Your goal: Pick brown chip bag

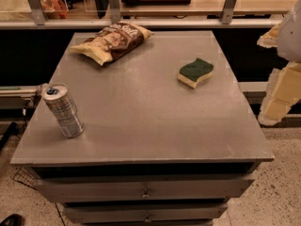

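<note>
The brown chip bag point(113, 41) lies flat at the far left of the grey cabinet top point(141, 107). It has a dark brown centre, pale yellow ends and white lettering. My gripper point(278, 95) shows as pale cream parts at the right edge of the view, off the right side of the cabinet and far from the bag. It holds nothing that I can see.
A silver can point(62, 109) stands near the front left edge. A green-and-yellow sponge point(195, 72) lies at the mid right. Behind the cabinet runs a shelf with metal posts point(113, 4). Drawers point(146, 189) are below the top.
</note>
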Motion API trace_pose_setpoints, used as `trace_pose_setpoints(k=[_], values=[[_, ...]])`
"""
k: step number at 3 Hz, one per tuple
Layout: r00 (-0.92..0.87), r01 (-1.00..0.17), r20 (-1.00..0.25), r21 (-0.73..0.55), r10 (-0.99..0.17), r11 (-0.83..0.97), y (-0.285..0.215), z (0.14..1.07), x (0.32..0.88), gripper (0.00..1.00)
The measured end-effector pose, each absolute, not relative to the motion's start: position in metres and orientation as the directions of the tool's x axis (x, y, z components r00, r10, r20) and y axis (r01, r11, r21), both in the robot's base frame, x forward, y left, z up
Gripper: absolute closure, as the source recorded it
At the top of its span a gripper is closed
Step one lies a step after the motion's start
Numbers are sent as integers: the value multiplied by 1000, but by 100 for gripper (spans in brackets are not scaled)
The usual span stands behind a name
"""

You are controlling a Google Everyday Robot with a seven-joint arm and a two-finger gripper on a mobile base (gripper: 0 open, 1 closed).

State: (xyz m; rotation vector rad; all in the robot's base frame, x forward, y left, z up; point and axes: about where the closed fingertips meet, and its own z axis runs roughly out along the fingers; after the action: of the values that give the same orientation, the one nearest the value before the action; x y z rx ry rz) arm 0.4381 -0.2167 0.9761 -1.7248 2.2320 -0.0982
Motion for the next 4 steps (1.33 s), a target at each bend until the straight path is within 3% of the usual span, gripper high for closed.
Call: trace_pose_setpoints(k=[2,4], values=[[-166,-931,-254,-277,-953,236,-200,974,454,0],[42,-919,-426,-372,-904,133,-110,968,542,0]])
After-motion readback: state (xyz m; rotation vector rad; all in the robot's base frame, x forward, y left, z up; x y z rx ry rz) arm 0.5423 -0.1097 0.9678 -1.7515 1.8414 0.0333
